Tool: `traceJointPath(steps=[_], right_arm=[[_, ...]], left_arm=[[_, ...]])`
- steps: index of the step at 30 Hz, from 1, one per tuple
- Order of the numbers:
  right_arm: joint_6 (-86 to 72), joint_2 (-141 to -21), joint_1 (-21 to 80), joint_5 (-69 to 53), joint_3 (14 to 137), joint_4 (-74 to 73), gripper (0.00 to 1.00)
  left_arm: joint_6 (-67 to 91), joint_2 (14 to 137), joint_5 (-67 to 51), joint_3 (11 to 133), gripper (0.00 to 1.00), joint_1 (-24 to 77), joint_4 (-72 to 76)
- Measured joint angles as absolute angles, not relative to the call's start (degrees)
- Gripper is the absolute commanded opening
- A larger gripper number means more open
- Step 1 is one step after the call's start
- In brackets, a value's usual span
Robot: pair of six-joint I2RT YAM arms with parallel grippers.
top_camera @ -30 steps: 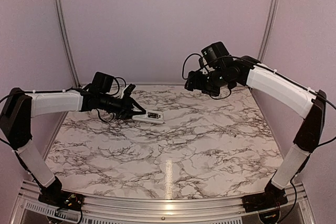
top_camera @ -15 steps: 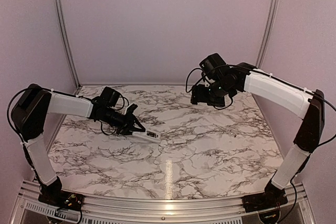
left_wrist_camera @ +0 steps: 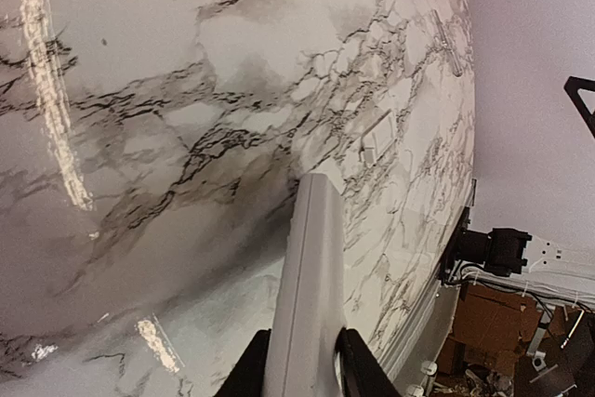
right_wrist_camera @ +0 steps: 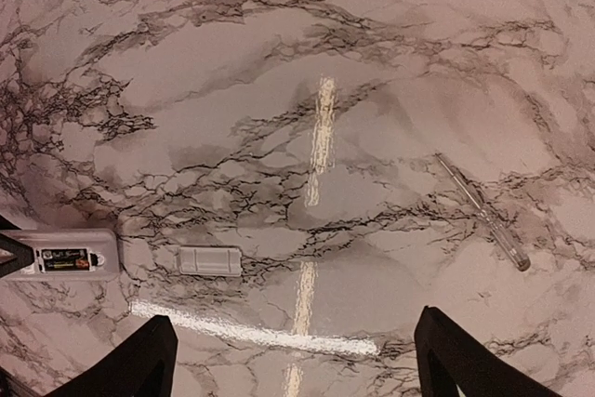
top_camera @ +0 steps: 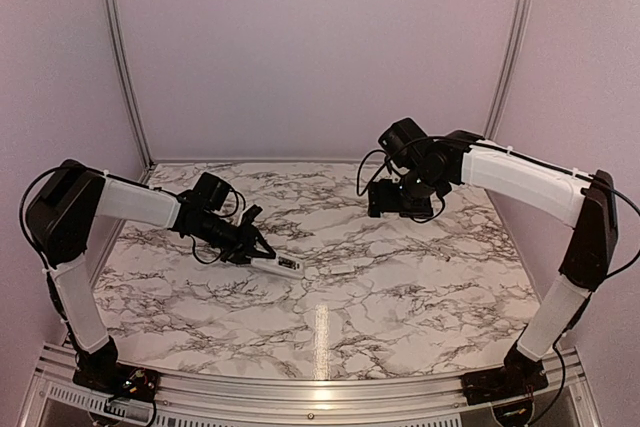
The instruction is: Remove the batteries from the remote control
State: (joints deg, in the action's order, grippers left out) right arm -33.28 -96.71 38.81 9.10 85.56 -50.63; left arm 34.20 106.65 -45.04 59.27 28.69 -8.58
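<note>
remote control (top_camera: 284, 265) clamped in left fingers (left_wrist_camera: 361, 371), right fingers (right_wrist_camera: 149, 360) spread wide

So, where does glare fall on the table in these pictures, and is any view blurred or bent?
Top view: one pale glare streak on the table near the front, otherwise sharp. Left wrist view: table bent by the lens, glare streak at left, the remote control close and soft. Right wrist view: a streak mid-frame, a bright band below it, marble sharp.
</note>
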Motion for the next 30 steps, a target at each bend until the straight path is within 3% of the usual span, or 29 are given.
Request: traceJointPath(steps=[2,9,16,25,30], right_arm=[[-32.8,-96.7,38.8,8.9,85.6,-50.6,0.88],[-31.2,-96.8,38.7,6.7,83.7,-49.5,0.88],[-30.0,-96.8,38.7,5.6,81.9,-49.1,0.91],[-28.1,-96.8,37.2,5.4,79.5,-48.5,0.93],[-26.8,-96.8,34.1,5.1,78.7,-48.5,0.94]], left_arm=[[33.0,106.0,-41.6,58.6,0.34,28.9,-9.6],[30.1,105.4,-37.5,57.7,0.36,28.9,-12.1],[28.4,105.7,-33.3,57.7,0.51,28.9,-13.8],[26.9,105.7,-26.8,59.2,0.59,29.1,-17.4],[26.5,105.6,-24.4,60.3,0.70,29.1,-18.6]])
